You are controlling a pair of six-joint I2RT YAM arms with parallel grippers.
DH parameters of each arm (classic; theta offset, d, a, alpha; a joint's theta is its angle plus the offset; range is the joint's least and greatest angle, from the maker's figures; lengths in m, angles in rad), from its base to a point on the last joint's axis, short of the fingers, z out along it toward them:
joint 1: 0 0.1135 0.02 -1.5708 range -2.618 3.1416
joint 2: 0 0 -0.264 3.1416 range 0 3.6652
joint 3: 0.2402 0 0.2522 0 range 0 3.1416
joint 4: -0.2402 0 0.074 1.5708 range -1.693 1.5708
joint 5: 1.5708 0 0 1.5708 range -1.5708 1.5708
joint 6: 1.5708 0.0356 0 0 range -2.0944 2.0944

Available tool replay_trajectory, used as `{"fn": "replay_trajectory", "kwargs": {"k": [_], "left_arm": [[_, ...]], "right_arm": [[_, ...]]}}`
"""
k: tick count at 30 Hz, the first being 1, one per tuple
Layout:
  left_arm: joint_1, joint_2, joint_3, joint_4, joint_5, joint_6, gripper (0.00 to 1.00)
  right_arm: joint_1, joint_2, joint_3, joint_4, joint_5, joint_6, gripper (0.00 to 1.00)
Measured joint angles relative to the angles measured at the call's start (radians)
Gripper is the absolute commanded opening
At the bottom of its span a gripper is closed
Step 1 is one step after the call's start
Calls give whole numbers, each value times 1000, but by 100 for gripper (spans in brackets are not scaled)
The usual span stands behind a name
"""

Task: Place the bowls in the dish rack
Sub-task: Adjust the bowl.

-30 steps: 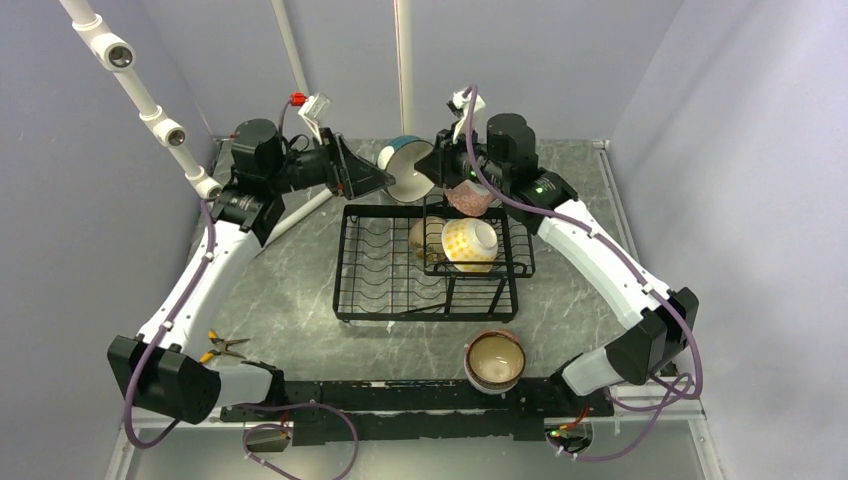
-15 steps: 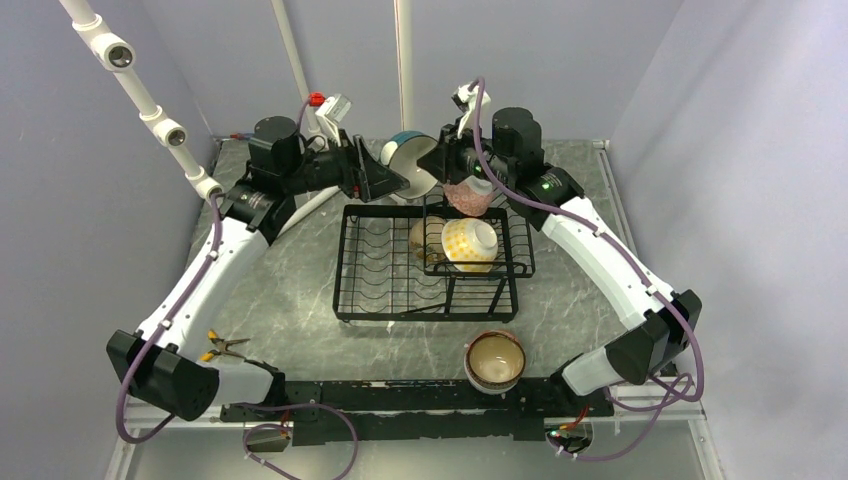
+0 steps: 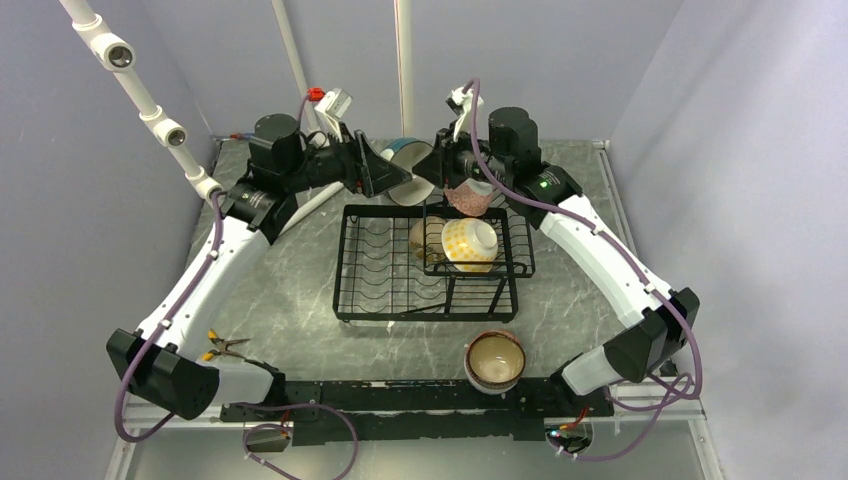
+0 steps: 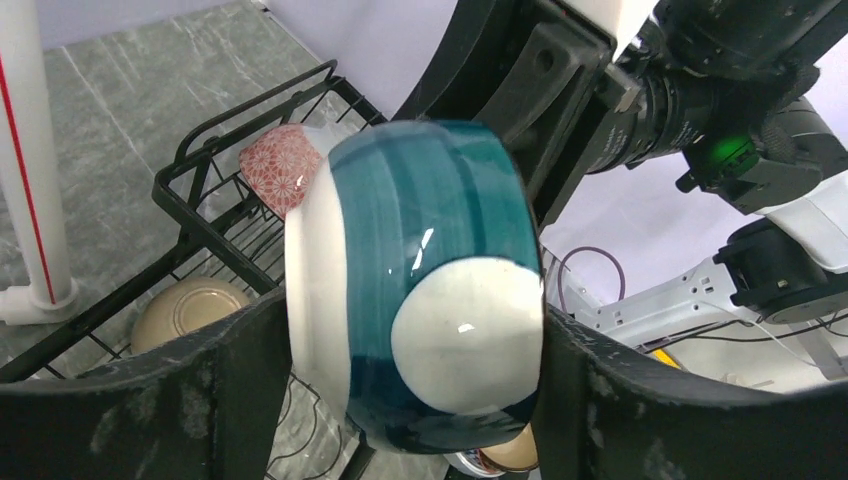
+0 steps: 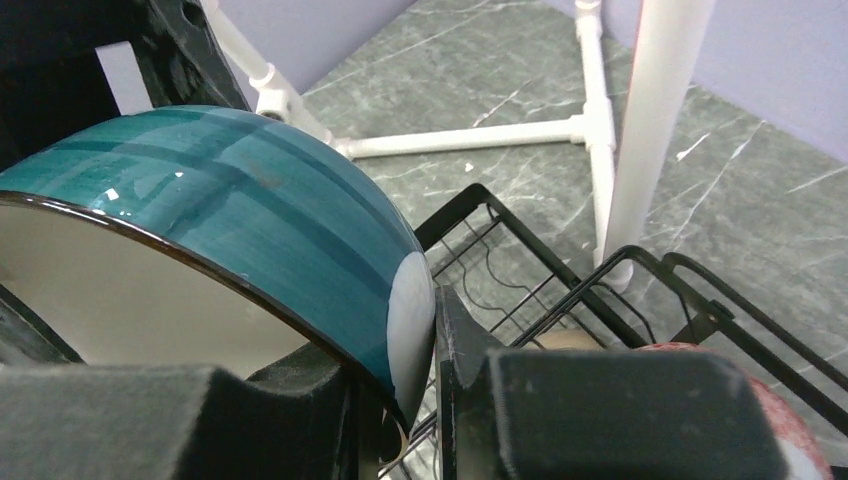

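Presently the teal-and-white bowl point(image 4: 420, 290) hangs on its side in mid-air, just behind the back edge of the dish rack point(image 3: 385, 265), with the right arm holding it and the left closing on it. From the pose, I judge this to be a hand-over.

Risks from here:
- One hold, and a second closing, on one glazed bowl. If either arm pulls or twists before the other lets go, the ceramic could be levered loose.
- A drop would land on the rack's back wire or on the pink-patterned bowl point(image 3: 468, 198), which sits at the back of the raised basket just below.
- The right-side hold takes only the thin rim, a small contact on slick glaze. If the right side releases before the left grip is firm, the bowl falls.
- Both wrists are crowded together and the white pipe frame point(image 5: 640, 120) stands close behind, so a wide swing could clip it.

Fingers:
- Left fingers point(image 4: 230, 390): spread wide, one pad by the rim and one by the foot, closing on the bowl.
- Right fingers point(image 5: 620, 410): nearly together, straddling the rim, one inside and one outside. A thin dark gap shows beside the wall, but they are clamped on it.

Elsewhere, the yellow-dotted bowl point(image 3: 470, 243) lies in the raised basket. A brown-rimmed bowl point(image 3: 495, 360) waits on the surface point(image 3: 290, 290) in front of the rack, not yet loaded.
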Motion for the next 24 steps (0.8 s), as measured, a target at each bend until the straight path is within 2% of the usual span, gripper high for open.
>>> {"fn": "replay_trajectory", "kwargs": {"k": [4, 5, 6, 8, 10, 14, 19, 21, 24], "left_arm": [[-1, 0, 16, -5, -2, 12, 47], [-1, 1, 18, -8, -6, 20, 46], [-2, 1, 19, -11, -10, 24, 50], [-2, 2, 20, -18, -6, 22, 71], [-2, 2, 27, -30, -6, 27, 83], [-2, 2, 63, -100, -10, 53, 86], [-2, 1, 90, -151, -8, 62, 84], [-2, 2, 90, -159, -7, 61, 93], [-3, 2, 90, -175, -8, 64, 93]], "right_arm": [[1, 6, 4, -18, -13, 1, 0], [0, 9, 7, -22, -11, 0, 0], [0, 10, 7, -23, -11, 0, 0], [1, 10, 10, -27, -10, 1, 0], [1, 12, 15, -34, -10, 0, 0], [1, 11, 19, -39, -13, -4, 0], [2, 11, 19, -47, -12, -7, 0], [2, 11, 19, -47, -12, -7, 0], [2, 11, 19, -46, -13, -6, 0]]}}
